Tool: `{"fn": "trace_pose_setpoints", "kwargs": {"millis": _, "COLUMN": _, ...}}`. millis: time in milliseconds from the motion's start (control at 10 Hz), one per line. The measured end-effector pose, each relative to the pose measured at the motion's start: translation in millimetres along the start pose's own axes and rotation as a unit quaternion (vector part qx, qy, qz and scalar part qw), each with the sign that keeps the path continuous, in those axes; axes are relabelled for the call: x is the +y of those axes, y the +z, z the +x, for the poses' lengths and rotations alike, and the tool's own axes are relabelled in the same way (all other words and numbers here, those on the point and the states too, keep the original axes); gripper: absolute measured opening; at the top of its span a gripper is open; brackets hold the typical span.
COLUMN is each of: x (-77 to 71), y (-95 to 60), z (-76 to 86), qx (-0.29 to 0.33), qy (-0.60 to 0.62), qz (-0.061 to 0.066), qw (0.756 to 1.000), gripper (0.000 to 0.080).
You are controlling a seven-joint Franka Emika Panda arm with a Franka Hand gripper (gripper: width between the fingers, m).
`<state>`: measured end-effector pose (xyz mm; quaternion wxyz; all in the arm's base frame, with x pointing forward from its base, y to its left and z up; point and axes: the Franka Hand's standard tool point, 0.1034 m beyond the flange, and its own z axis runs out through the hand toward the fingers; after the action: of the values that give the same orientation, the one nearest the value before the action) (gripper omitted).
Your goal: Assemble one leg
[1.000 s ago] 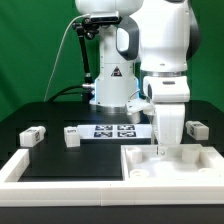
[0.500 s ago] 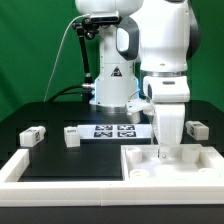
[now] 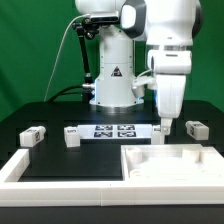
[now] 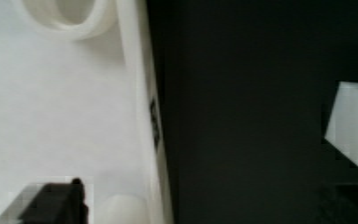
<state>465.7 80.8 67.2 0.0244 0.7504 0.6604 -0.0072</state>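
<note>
From where I stood, the gripper hung in the air, clear of the table, above the far edge of the large white rimmed piece. The wrist view showed its two dark fingers spread wide with nothing between them. Below them were that piece's edge, a white block and the bare black table.

The nearest leg sat on the table towards the exterior view's right, just beyond the rimmed piece and near the gripper but apart from it. It appeared in the wrist view as a white block. Two other legs stood well away on the exterior view's left, beside the marker board.
</note>
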Motion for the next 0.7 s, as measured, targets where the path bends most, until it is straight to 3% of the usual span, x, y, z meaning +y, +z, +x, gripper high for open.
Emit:
{"fn": "trace_pose_setpoints", "kwargs": {"millis": 200, "x": -10.9, "y": -16.3, "z": 9.9, "qx": -0.003, "qy": 0.023, "qz": -0.008, "qw": 1.000, "gripper": 0.0648}}
{"fn": "trace_pose_setpoints", "kwargs": {"millis": 500, "x": -10.5, "y": -16.5, "z": 10.7, "qx": -0.001, "qy": 0.051, "qz": -0.008, "qw": 0.999, "gripper": 0.0648}}
{"fn": "trace_pose_setpoints", "kwargs": {"millis": 700, "x": -12.6, "y": -15.6, "z": 11.0, "qx": 0.001, "qy": 0.157, "qz": -0.006, "qw": 0.988, "gripper": 0.0648}}
